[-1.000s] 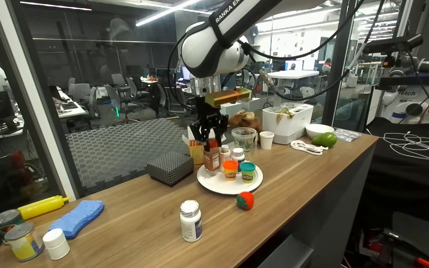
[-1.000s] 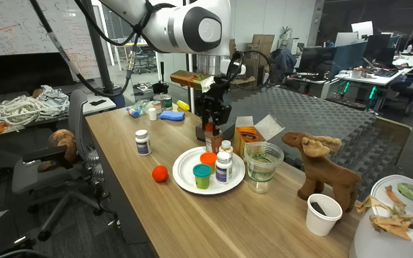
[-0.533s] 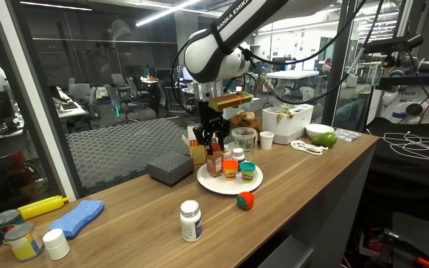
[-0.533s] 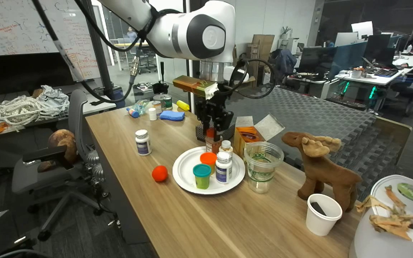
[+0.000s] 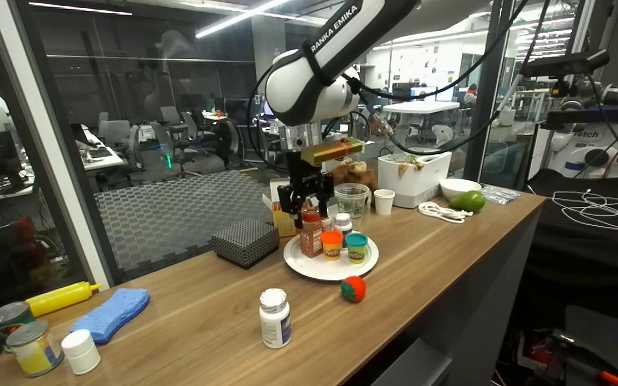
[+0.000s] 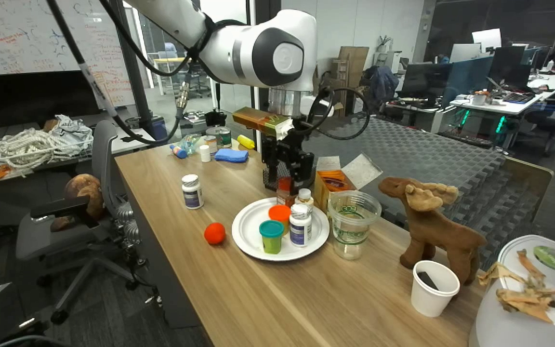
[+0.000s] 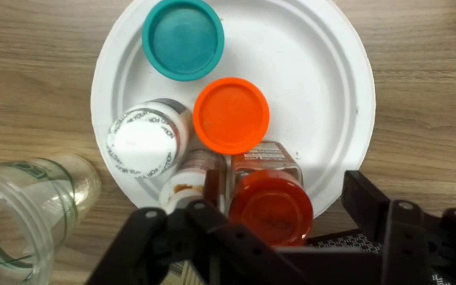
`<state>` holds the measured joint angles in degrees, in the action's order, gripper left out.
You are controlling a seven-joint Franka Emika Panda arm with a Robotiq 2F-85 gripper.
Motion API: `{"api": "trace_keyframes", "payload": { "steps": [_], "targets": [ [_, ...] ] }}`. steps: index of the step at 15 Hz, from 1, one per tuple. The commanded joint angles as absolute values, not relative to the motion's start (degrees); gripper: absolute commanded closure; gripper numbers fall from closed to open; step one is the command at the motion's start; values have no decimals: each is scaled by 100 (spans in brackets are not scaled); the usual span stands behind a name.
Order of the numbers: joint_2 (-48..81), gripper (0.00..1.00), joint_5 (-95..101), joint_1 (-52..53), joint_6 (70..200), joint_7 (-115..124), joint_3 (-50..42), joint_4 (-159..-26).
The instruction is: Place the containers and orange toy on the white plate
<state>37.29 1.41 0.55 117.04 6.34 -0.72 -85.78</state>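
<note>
Wrist view: my gripper [image 7: 282, 186] stands spread astride the red-capped bottle [image 7: 273, 211] on the white plate [image 7: 315, 87]; white-capped bottle [image 7: 145, 144] there reads "FOR YOUR", open plate room opposite | In an exterior view: plate's orange-lidded jar [image 5: 332, 247] reads "Play-Doh", arm [image 5: 338, 32] "RANKA EMIKA" | In an exterior view: orange toy [image 6: 215, 233] between plate and bench [image 6: 253, 299] edge, lone white bottle [image 6: 192, 192] well off plate

Blue sponge [image 5: 111, 315] near yellow squeeze bottle [image 5: 61, 299]

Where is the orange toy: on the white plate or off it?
Off: in an exterior view, tabletop shows between the orange toy and the white plate.
</note>
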Motion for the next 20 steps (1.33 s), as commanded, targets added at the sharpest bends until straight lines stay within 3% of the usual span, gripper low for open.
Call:
{"api": "trace_keyframes", "payload": {
  "steps": [1,10,20],
  "targets": [
    [3359,0,213,251,11709,727,-74,-8680],
    [1797,0,549,1183,11981,2624,35,-10304],
    [1613,0,167,1304,12396,2558,565,-11657]
  ]
}}
